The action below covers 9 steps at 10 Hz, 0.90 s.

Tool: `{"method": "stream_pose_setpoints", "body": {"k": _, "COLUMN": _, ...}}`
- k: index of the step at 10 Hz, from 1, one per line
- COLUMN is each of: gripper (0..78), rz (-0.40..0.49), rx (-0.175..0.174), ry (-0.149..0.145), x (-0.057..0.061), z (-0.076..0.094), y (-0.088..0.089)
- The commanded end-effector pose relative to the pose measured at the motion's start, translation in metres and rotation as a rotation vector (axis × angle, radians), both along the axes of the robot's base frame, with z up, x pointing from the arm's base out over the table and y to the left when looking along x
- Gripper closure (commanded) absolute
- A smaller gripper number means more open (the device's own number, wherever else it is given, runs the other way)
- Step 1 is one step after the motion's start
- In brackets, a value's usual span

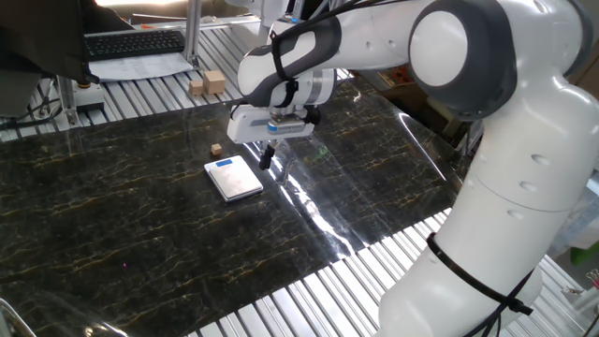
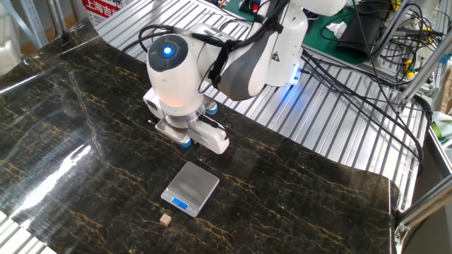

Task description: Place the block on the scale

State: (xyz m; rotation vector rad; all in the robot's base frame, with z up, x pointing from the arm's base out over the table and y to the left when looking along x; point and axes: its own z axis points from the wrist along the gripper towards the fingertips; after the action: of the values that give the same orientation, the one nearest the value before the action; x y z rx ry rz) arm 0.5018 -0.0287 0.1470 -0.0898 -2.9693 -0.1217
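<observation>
Hovering beside the scale, gripper; block untouched

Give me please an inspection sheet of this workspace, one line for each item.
Surface: dark marbled mat on a ribbed metal table.
Job's things: block lies on the mat, just off the scale's blue-strip edge; plate bare.
Clutter: two pale wooden blocks beyond the mat.
Grippers: gripper hangs beside the scale, holds nothing; opening unclear.
Cables: black bundle over the ribbed table.
Surroundings: keyboard behind.
</observation>
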Motion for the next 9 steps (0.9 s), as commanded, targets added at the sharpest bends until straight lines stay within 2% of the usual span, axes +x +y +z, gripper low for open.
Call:
{"method": "stream_pose_setpoints", "body": {"k": 1, "gripper": 77.6, "rz": 0.012, "rx": 0.005, "ry": -0.009, "x": 0.0004, "z": 0.0009, "y": 0.0006}}
{"method": "stream_pose_setpoints", "body": {"k": 3, "gripper": 77.6, "rz": -0.001, "rx": 0.001, "ry": -0.036, "x": 0.0005, "z": 0.0017, "y": 0.0023}}
{"method": "stream_pose_setpoints", "body": {"k": 9, "gripper": 77.6, "rz": 0.016, "rx": -0.009, "ry": -0.03, "x": 0.0004, "z": 0.0021, "y": 0.0036}}
